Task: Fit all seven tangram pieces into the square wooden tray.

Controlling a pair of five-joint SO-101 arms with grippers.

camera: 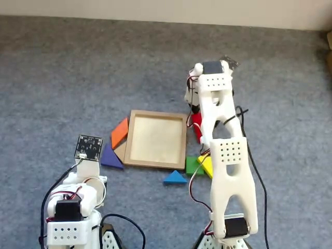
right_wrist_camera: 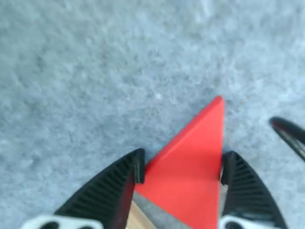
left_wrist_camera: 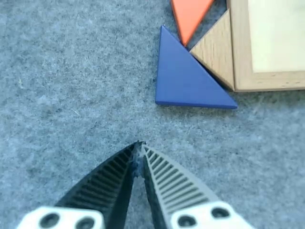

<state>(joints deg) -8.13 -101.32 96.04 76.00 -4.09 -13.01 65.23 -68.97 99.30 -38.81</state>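
The square wooden tray [camera: 155,163] lies on the grey desk [camera: 62,78] with its floor bare, and the pieces sit around it. Against its left side are an orange piece [camera: 120,132], a wood-coloured triangle [camera: 121,152] and a dark blue triangle [camera: 110,157], the three touching one another. Below the tray lies a small blue triangle [camera: 175,177], apart from it, and by the lower right corner a green piece [camera: 193,165] meets a yellow one [camera: 207,165]. The left end effector [left_wrist_camera: 139,150] is clenched on nothing, near the dark blue triangle's lower edge. The right end effector [right_wrist_camera: 183,164] is grasping the red triangle [right_wrist_camera: 190,167] just beside the tray's right side (one fingertip against each slanting edge).
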